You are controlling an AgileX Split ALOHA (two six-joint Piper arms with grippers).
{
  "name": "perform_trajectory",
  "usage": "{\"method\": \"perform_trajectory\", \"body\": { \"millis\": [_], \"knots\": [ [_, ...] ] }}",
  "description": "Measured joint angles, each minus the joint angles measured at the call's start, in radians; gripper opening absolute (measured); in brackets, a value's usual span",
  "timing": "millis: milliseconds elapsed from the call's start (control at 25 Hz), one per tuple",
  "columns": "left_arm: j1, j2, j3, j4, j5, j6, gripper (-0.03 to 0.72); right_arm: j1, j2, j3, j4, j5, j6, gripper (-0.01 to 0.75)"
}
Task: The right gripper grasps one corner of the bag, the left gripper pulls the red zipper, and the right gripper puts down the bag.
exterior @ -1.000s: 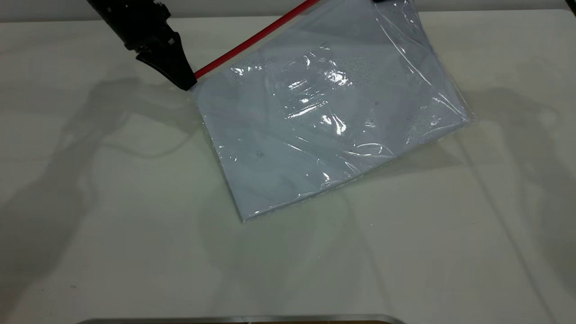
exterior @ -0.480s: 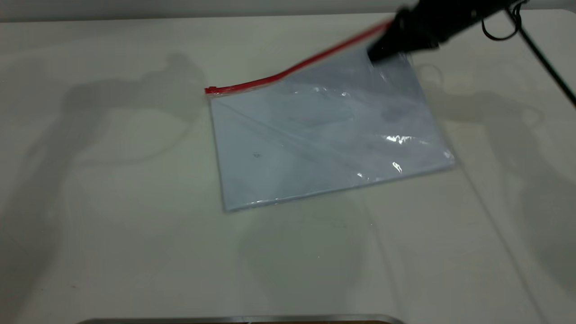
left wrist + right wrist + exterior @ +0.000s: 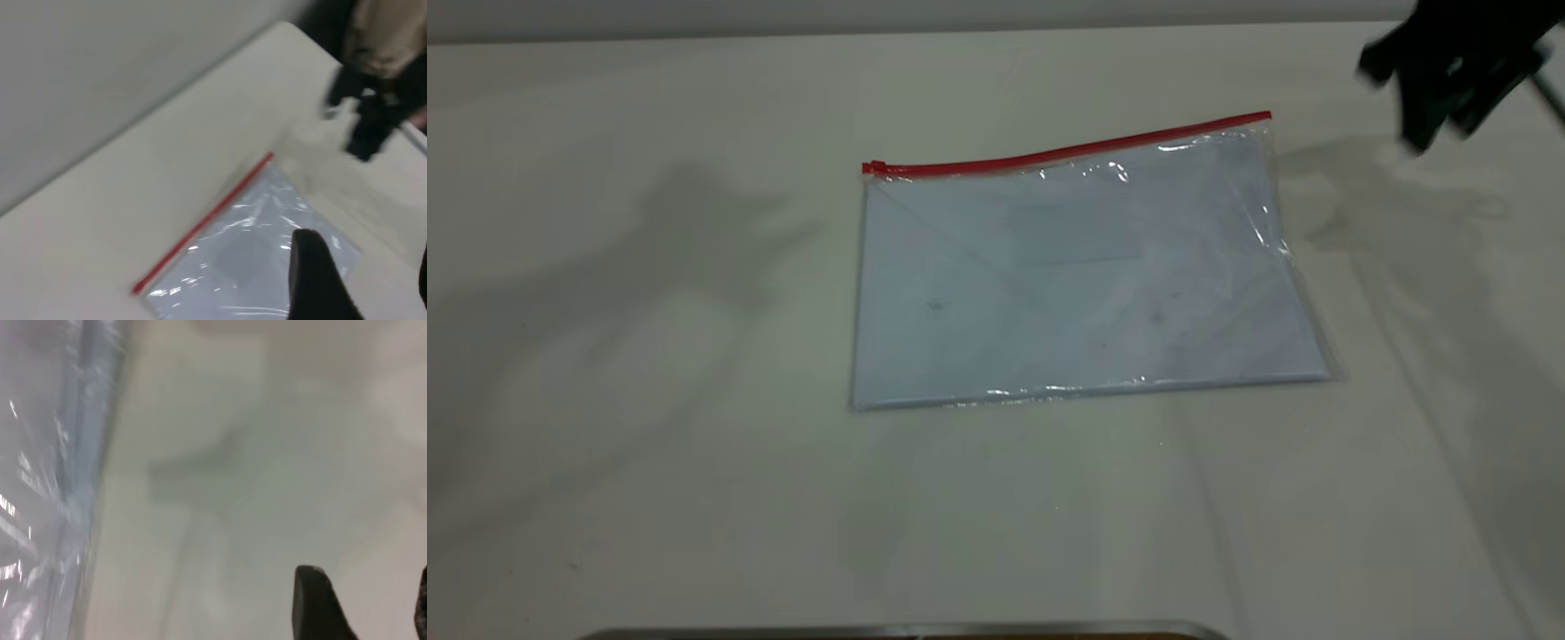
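The clear bag [image 3: 1085,276] lies flat on the table with white paper inside. The red zipper [image 3: 1067,153] runs along its far edge, with the small slider tab [image 3: 874,167] at the left end. The right-hand red-edged corner [image 3: 1263,117] lies free. My right gripper [image 3: 1440,124] hovers open to the right of that corner, holding nothing. In the right wrist view its jaws [image 3: 365,587] stand apart over bare table, with the bag [image 3: 47,487] off to one side. My left gripper [image 3: 365,260] is out of the exterior view; it is open and empty above the bag [image 3: 253,260].
The pale table [image 3: 649,400] surrounds the bag. A metal edge [image 3: 907,630] runs along the near side of the table. The right arm also shows in the left wrist view [image 3: 367,113], beyond the bag's far corner.
The right gripper lowered the bag, let go of its corner and moved off to the right. The bag now lies flat. The left gripper left the zipper end and went out of the exterior view.
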Motion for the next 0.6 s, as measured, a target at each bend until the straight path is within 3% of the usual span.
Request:
{"method": "perform_trajectory", "body": {
  "millis": [240,400,600],
  "knots": [
    [0.000,-0.212,0.027,0.229,0.000,-0.234,0.439,0.054,-0.229,0.000,0.146,0.305,-0.085,0.395],
    [0.000,-0.382,0.183,0.340,0.000,-0.276,0.439,0.096,-0.382,0.017,0.241,0.337,-0.125,0.395],
    [0.000,-0.611,0.531,0.448,0.000,-0.331,0.439,0.147,-0.628,0.119,0.293,0.348,-0.113,0.395]
  ]
}}
